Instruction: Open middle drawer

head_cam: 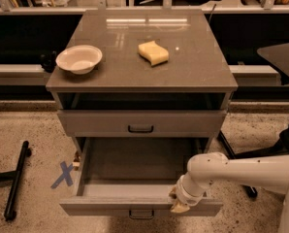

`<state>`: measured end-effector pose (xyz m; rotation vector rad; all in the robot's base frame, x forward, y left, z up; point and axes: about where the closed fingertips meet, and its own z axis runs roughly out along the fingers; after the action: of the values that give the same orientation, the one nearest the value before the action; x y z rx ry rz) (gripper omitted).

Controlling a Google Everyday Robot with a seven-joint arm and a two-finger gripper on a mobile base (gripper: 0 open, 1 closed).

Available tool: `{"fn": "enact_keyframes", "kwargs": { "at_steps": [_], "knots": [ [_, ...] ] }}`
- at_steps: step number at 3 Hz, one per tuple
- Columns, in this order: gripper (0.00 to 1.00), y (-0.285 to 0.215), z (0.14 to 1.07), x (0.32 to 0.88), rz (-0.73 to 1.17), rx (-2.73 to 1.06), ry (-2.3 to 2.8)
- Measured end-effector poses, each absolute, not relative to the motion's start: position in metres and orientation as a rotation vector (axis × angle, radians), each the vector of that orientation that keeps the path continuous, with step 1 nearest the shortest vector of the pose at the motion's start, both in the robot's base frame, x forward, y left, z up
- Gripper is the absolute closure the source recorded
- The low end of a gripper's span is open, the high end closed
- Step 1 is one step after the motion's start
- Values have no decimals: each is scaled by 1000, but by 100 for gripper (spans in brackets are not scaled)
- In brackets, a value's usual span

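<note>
Looking down from the camera view on a grey cabinet, found the middle drawer drawn well out toward the lens, its flat front low in the shot and its small black bar handle at the centre of that front. Caught the gripper at the top edge of the drawer's front, just right of the handle and at or over the rim; the claw was spread; could not tell whether it was pinching anything. Traced the white arm from the gripper up and away to the right edge of the shot. Showed, directly above the open drawer, a similar-fronted grey drawer pulled partly out of the cabinet, a dark pull at the middle of its front, and above that a dark gap under the countertop. Recorded a white bowl upright on the left of the countertop, near its edge, and a yellow sponge lying closer to the middle, well apart from the bowl. Took in, on the speckled floor left of the cabinet, a blue taped X just beside the open drawer's left side and a black bar lying farther left. Picked up the corner of a dark tabletop at the right edge, apart from the cabinet.
</note>
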<state>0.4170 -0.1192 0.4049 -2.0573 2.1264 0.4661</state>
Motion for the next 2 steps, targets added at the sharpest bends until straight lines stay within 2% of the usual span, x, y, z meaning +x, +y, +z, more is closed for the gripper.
{"fn": "enact_keyframes", "kwargs": {
  "at_steps": [1, 2],
  "knots": [
    [15, -119, 404, 416, 470, -2059, 2127],
    [0, -119, 406, 417, 467, -2055, 2119]
  ]
}}
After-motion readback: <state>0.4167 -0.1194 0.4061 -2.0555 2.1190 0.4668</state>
